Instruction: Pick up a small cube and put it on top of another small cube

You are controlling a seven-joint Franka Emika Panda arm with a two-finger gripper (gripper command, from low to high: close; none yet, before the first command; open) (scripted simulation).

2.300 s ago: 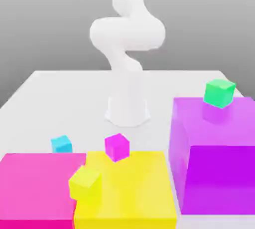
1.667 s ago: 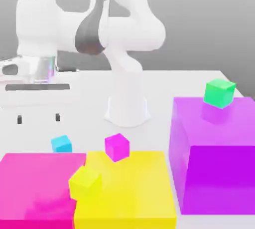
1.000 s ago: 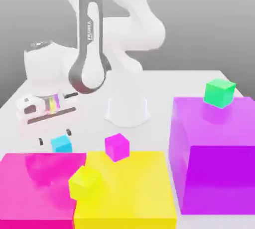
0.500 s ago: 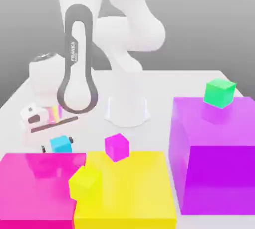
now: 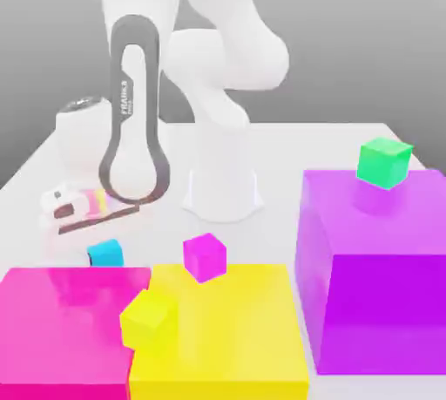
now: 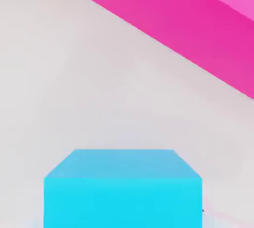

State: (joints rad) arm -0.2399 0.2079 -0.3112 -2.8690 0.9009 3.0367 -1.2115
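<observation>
The small cyan cube [image 5: 105, 254] rests on the white table, just behind the large pink block. My gripper [image 5: 104, 248] has come down over it from above, hand tilted, and is shut on it with a finger against each side. In the hand view the cyan cube [image 6: 122, 187] sits very close, right under the hand. The small yellow cube [image 5: 148, 320] sits tilted at the seam where the large pink block and the large flat yellow block meet, nearer the camera than the cyan cube and toward the exterior view's right of it.
A large pink block [image 5: 52, 328] and a large flat yellow block [image 5: 235, 333] line the near edge. A small magenta cube [image 5: 205, 256] sits at the yellow block's far edge. A tall purple block [image 5: 375, 267] carries a small green cube [image 5: 383, 161]. The arm's base [image 5: 222, 189] stands behind.
The hand dropped lower over the cyan cube, and its fingers, open on either side a moment ago, have closed against it. The cubes and blocks have not moved.
</observation>
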